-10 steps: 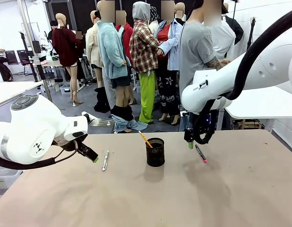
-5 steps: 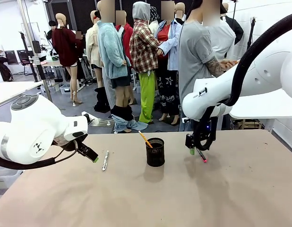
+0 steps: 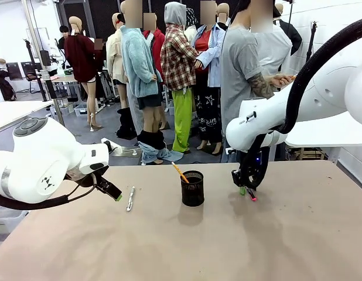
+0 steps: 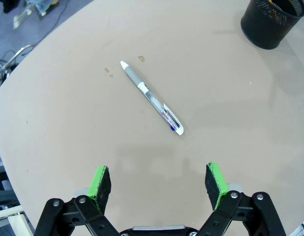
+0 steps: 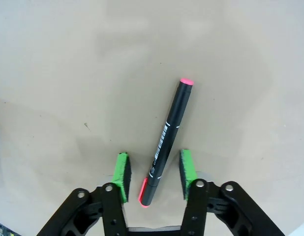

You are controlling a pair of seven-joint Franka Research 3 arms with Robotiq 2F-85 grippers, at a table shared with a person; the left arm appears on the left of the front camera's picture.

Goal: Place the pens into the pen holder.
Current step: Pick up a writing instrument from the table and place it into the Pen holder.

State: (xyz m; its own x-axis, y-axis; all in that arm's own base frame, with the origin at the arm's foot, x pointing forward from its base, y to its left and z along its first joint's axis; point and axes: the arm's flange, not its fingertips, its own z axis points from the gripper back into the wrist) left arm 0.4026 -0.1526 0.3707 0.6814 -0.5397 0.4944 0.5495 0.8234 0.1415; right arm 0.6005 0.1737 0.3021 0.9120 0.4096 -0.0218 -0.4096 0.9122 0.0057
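Observation:
A dark pen with pink-red ends (image 5: 167, 132) lies flat on the table between the green pads of my right gripper (image 5: 153, 169). The jaws are partly closed around it, with a small gap on each side. In the front view that gripper (image 3: 244, 190) is down at the table, right of the black mesh pen holder (image 3: 193, 188), and the pen's pink tip (image 3: 251, 196) shows beside it. An orange pencil (image 3: 180, 172) leans out of the holder. A white and silver pen (image 4: 152, 97) lies on the table ahead of my open left gripper (image 4: 158, 179), which hovers left of it (image 3: 113, 192).
The brown table (image 3: 181, 246) has bare room in front and on the right. A person (image 3: 246, 64) stands at the far side behind my right arm. The pen holder (image 4: 273, 22) sits at the upper right of the left wrist view.
My right gripper has come down onto the table around the dark pen, and its jaws have narrowed. The left arm has stayed still.

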